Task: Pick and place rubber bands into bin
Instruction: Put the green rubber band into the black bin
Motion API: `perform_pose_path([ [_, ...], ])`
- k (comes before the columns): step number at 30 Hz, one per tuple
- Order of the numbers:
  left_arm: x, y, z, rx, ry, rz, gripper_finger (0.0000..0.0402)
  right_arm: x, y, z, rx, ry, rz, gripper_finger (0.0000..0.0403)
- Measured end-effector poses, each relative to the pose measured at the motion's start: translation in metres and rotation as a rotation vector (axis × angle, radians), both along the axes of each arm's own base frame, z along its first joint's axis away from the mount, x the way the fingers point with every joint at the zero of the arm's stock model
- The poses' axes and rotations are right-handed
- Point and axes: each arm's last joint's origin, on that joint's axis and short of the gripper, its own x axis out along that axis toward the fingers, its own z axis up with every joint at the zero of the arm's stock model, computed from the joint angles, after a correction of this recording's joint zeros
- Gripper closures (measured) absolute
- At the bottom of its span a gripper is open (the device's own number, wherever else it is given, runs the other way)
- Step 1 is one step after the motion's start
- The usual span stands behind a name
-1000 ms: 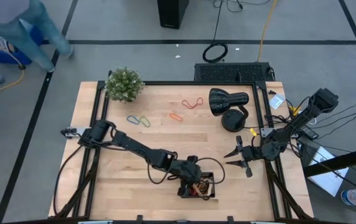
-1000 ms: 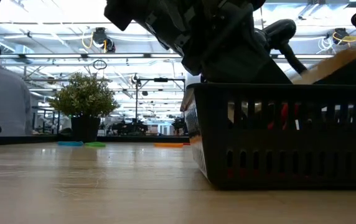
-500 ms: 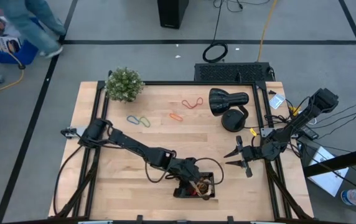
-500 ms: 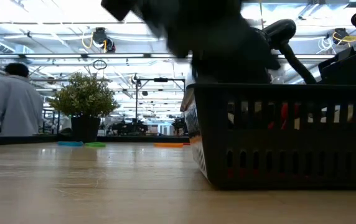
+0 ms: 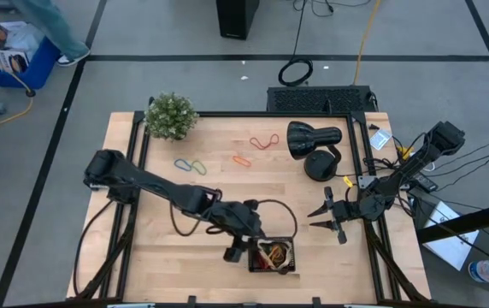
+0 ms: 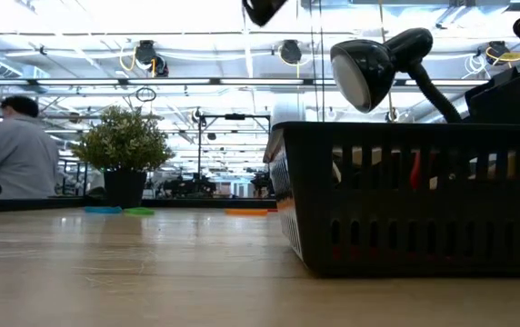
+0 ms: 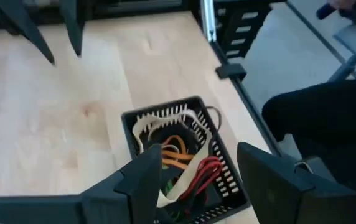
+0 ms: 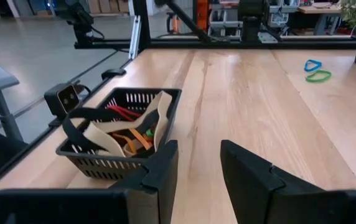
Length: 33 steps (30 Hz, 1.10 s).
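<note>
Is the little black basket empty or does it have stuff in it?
Not empty. The bin holds several rubber bands: orange, red and tan loops show inside.

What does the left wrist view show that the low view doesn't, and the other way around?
Only the left wrist view: the inside of the bin, where orange, red and tan rubber bands lie piled, with the open left gripper above them, holding nothing.

Only the low view: the black lamp behind the bin, the potted plant, blue, green and orange bands lying far back on the table, and a person in the room beyond.

Both: the bin's slotted black wall and the wooden table.
</note>
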Motion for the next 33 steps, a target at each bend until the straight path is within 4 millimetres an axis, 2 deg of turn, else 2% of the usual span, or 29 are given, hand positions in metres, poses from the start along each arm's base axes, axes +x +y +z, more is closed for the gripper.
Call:
perform_pose_path([
  [5, -0.022, 0.014, 0.015, 0.151, 0.065, 0.023, 0.0185, 0.0, 0.0, 0.0, -0.001, 0.001, 0.0, 0.0287],
  [10, -0.052, 0.036, 0.015, 0.376, 0.278, 0.126, 0.0185, 0.0, 0.0, 0.0, -0.002, 0.002, 0.0, 0.0287],
  [15, -0.073, 0.073, 0.008, 0.4, 0.575, 0.403, 0.0185, 0.0, 0.0, 0.0, -0.001, 0.001, -0.001, 0.0287],
  [18, -0.081, 0.095, 0.005, 0.502, 0.674, 0.513, 0.0185, 0.0, 0.0, 0.0, -0.003, -0.001, -0.01, 0.0286],
  [22, -0.081, 0.119, 0.003, 0.583, 0.729, 0.454, 0.0185, 0.0, -0.001, 0.0, -0.006, -0.004, -0.032, 0.0287],
  [28, -0.081, 0.162, 0.001, 0.573, 0.76, 0.384, 0.0186, 0.0, -0.001, 0.0, -0.006, -0.004, -0.032, 0.0286],
  [33, -0.09, 0.189, -0.022, 0.604, 0.829, 0.275, 0.0186, 0.0, -0.001, -0.001, -0.012, 0.003, -0.032, 0.0286],
])
